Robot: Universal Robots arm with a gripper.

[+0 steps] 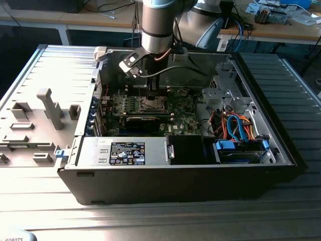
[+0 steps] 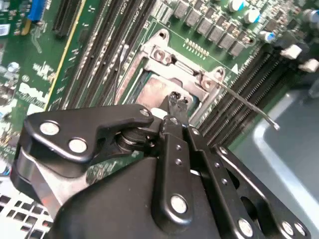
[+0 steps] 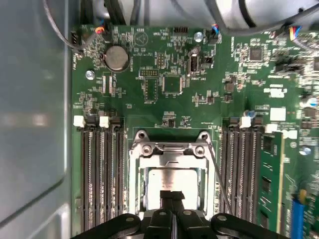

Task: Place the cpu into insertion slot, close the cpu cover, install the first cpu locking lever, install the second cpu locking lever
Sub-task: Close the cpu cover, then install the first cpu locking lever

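Silver metal rims the insertion slot (image 3: 172,148) in the green motherboard (image 3: 164,107); banks of dark memory slots (image 3: 102,174) stand close on both sides of it, so the open room lies mostly straight above. In the exterior view the arm (image 1: 158,25) reaches down into the open computer case (image 1: 175,183), whose walls stand well apart from the gripper (image 1: 150,94). A thin wire locking lever (image 2: 249,107) juts up and away from the slot's edge, over one memory bank.

The cpu (image 3: 172,178) lies in the slot, its dull silver-grey top flat and glaring; the cpu cover (image 3: 138,184) seems to lie down around it, showing the top through its cut-out centre, though whether it sits fully flat is hard to judge.

The fingers (image 3: 167,205) are drawn together, tip against tip, with nothing seen between them; the tips stand over the cpu's edge, touching it or just above, I cannot tell which. In both wrist views the gripper's black body hides that side of the slot.
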